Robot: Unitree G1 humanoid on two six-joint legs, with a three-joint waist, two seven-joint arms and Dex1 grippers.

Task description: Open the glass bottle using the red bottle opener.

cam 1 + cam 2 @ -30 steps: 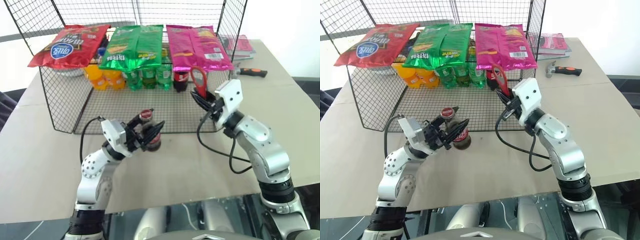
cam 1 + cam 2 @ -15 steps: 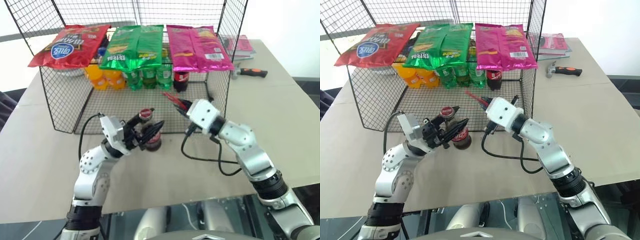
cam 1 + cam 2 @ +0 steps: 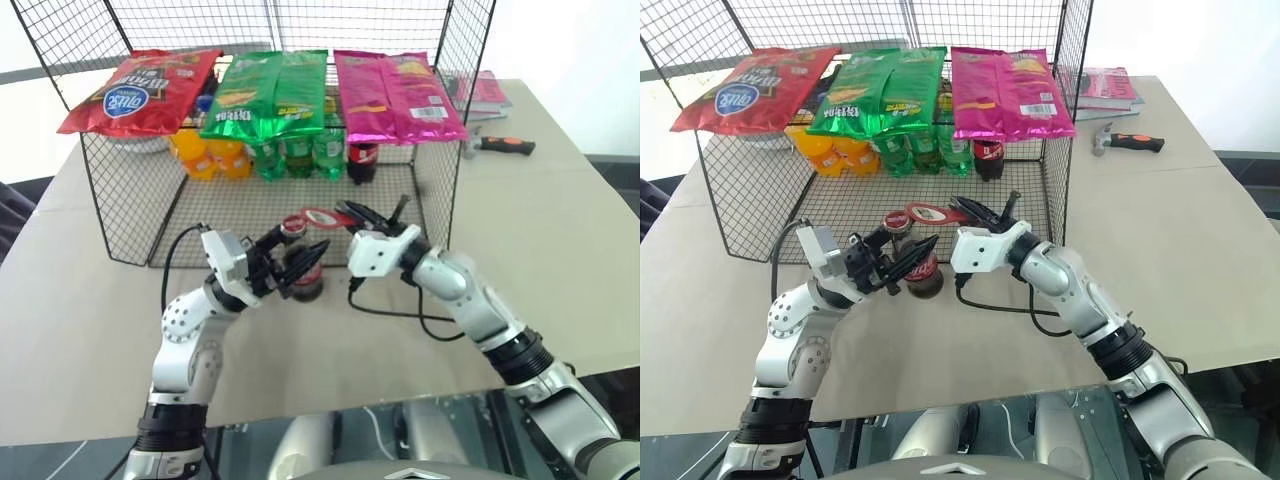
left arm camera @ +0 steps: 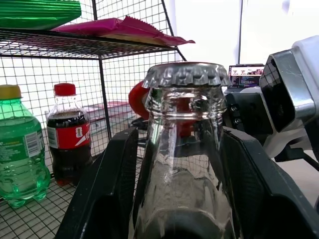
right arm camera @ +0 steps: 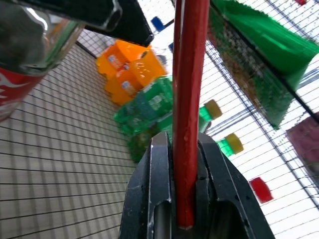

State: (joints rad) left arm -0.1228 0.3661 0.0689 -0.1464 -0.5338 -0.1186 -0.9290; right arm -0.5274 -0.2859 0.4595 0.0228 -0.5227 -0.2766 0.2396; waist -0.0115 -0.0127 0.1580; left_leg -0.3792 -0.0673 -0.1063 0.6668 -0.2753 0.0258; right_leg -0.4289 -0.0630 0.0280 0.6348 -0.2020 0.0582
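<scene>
1. You can't see the glass bottle label properly; the left gripper fingers cover it.
2. The red bottle opener head is cut off in your right wrist view.
3. Whether opener touches cap: can't tell.

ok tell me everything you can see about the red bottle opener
The red bottle opener is a flat red piece with an oval ring head and a short tapering handle. The right gripper is shut on the handle, holding it roughly level with the ring head reaching toward the capped top of the glass bottle, which the left gripper holds. Whether the ring touches the cap is unclear.
</scene>
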